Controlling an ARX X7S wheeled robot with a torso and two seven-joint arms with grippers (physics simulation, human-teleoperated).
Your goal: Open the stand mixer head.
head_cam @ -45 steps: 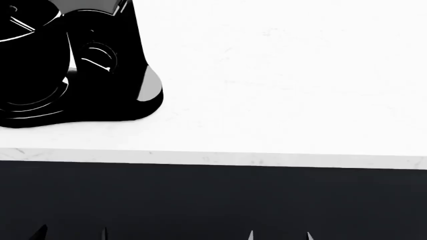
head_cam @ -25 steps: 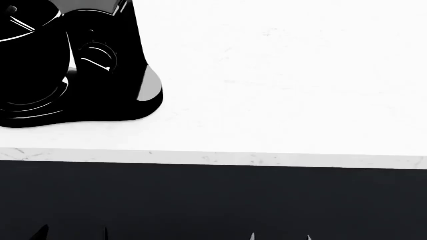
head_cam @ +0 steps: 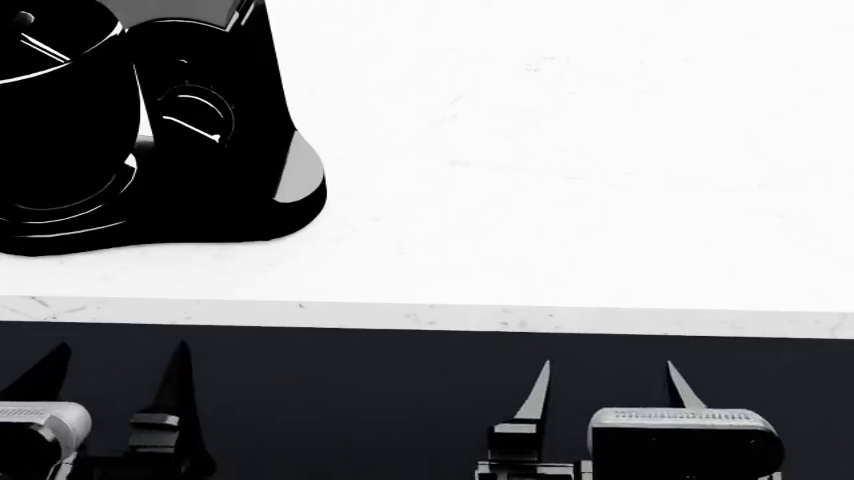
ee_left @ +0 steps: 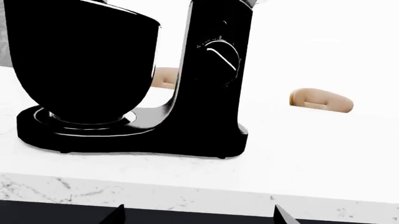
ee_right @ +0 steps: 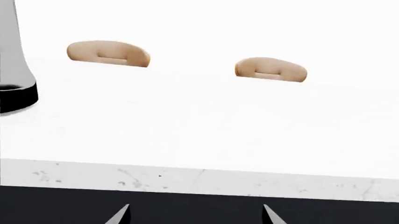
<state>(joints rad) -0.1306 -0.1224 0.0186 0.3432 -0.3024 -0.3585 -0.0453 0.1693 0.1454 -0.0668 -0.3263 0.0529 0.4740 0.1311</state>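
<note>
The stand mixer head [head_cam: 200, 8] barely peeks in as a grey sliver at the head view's top-left edge, atop the glossy black mixer [ee_left: 137, 84] on the white counter [head_cam: 561, 150]. Below the counter's front edge, both claws sit spread — left gripper [head_cam: 114, 370] and right gripper [head_cam: 607, 385] — touching nothing.

The mixer [head_cam: 147, 130] is resting on the counter [head_cam: 561, 180] at its left, near the front edge. Its bowl [ee_left: 81, 60] is seated left of the column [ee_left: 215, 70]. Both grippers, left [head_cam: 114, 385] and right [head_cam: 607, 390], are being held before that edge.
</note>
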